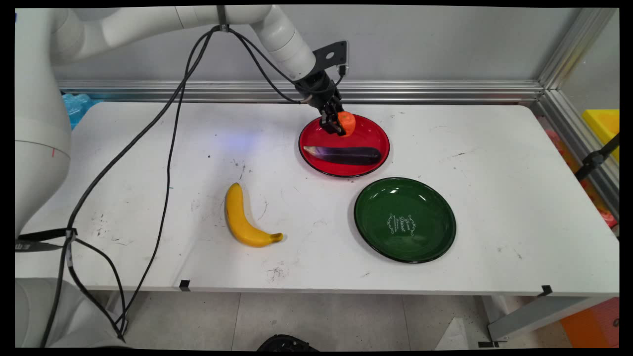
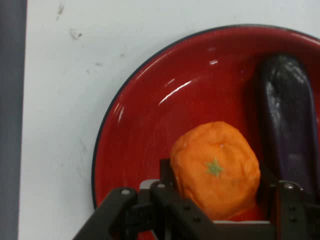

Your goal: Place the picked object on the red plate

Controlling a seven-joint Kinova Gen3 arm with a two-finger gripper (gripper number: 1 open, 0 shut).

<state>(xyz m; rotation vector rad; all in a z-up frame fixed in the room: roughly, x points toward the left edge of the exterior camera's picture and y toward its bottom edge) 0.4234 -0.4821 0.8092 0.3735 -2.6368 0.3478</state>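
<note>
My gripper (image 1: 338,125) reaches down over the back of a red plate (image 1: 377,134) and is shut on a small orange (image 1: 348,122). In the hand view the orange (image 2: 215,167), with its green star-shaped stem mark up, sits between the two fingers of the gripper (image 2: 216,174), touching both, just above the red plate (image 2: 145,130). A dark purple eggplant (image 1: 346,155) lies across the front half of the plate; the hand view has the eggplant (image 2: 290,125) at the right, close beside the orange.
A green plate (image 1: 431,200) with white lettering stands in front and to the right of the red one. A yellow banana (image 1: 241,217) lies on the white table (image 1: 494,163) at the front left. Black cables hang from the arm at the left.
</note>
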